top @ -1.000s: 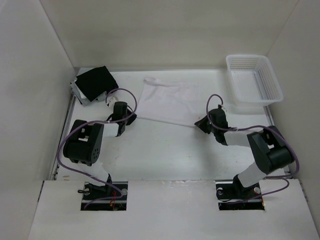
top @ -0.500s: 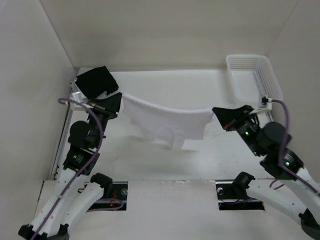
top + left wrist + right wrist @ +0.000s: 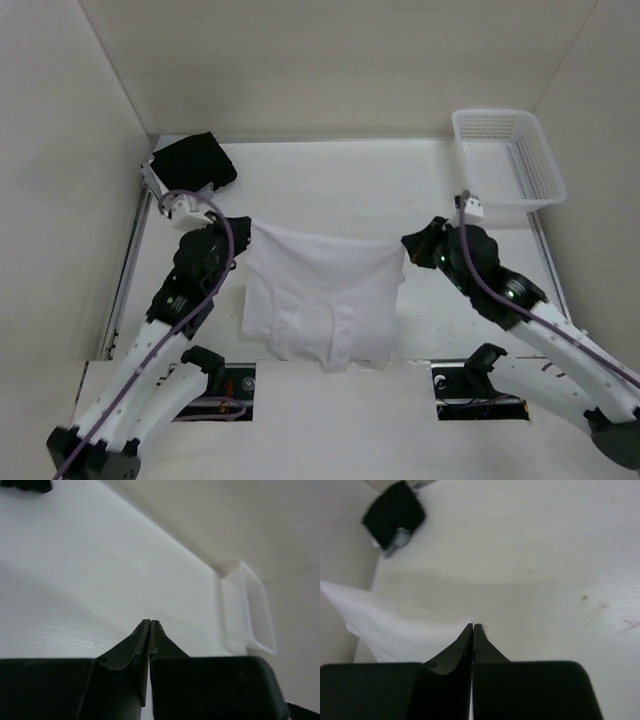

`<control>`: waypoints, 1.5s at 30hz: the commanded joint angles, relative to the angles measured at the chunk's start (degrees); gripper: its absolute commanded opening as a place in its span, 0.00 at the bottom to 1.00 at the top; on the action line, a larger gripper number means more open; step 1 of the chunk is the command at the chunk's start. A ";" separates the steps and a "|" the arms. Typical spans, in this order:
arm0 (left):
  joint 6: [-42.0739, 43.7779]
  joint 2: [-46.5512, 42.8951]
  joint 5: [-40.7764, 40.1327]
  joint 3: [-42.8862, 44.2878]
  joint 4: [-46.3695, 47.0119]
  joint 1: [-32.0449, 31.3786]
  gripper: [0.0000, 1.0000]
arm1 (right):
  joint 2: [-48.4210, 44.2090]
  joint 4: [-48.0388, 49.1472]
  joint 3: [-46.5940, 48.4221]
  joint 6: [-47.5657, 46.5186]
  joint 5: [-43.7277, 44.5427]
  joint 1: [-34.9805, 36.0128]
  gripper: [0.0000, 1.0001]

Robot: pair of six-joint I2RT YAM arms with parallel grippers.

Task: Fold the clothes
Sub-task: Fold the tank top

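The clothes (image 3: 320, 290), a white garment with a stitched front panel, hang spread out between my two grippers, bottom hem on top. My left gripper (image 3: 240, 232) is shut on the upper left corner and my right gripper (image 3: 408, 250) on the upper right corner. In the right wrist view the white fabric (image 3: 395, 625) runs from the left up to the shut fingertips of the right gripper (image 3: 472, 626). In the left wrist view the left gripper (image 3: 150, 622) has its jaws pressed together, and the cloth is hardly visible there.
A folded black cloth (image 3: 195, 160) lies at the back left corner, seen also by the right wrist (image 3: 394, 514). A white mesh basket (image 3: 510, 160) stands at the back right, visible from the left wrist (image 3: 247, 610). White walls enclose the table.
Both arms have lifted the garment off the table and drawn it toward the near edge. It went from lying flat to hanging open between the grippers.
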 commanded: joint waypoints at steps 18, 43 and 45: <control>-3.97 44.46 11.54 4.01 30.84 14.95 0.00 | 43.55 26.95 8.98 -1.07 -26.10 -26.68 0.00; -10.30 -16.99 11.81 -31.35 -2.80 10.29 0.01 | 8.80 16.41 -29.29 16.06 -10.44 -3.39 0.00; -11.36 -19.02 10.93 -32.06 -5.96 11.08 0.05 | 9.07 15.89 -30.08 17.29 -9.48 -2.68 0.03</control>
